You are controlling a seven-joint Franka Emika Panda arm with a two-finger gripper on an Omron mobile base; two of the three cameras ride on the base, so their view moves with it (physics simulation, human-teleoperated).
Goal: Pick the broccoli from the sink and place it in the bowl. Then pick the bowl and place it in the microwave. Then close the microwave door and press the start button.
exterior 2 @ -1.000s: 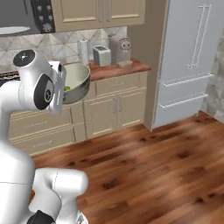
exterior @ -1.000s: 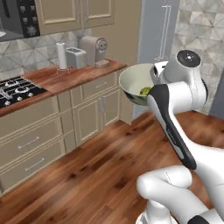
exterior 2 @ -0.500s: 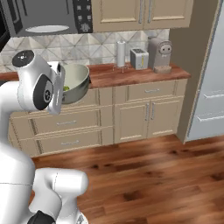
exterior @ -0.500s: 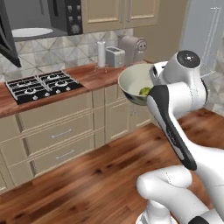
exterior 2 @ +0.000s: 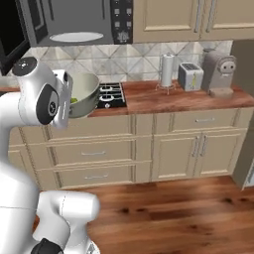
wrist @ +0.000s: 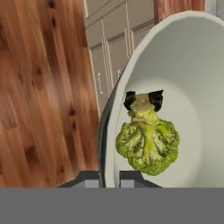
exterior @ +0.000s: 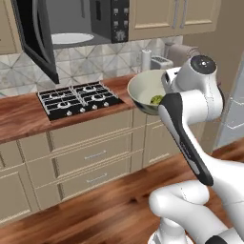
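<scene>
— Bowl (exterior: 145,91): where is it relative to the gripper (wrist: 111,178)?

— Its rim passes between the two fingertips at the bottom of the hand view, one outside the wall, one inside. The jaws are clamped on that rim, and the bowl hangs in the air at the end of the arm, in front of the wooden counter (exterior 2: 163,99).

— And the broccoli (wrist: 148,140)?

— Lying inside the bowl, just beyond the fingertips, stalk pointing away from them.

— The microwave (exterior: 81,24)?

— Above the stove (exterior: 78,98), higher than the bowl and well apart from it. Its microwave door (exterior: 32,39) stands swung open, the white turntable plate (exterior 2: 76,36) showing inside.
</scene>
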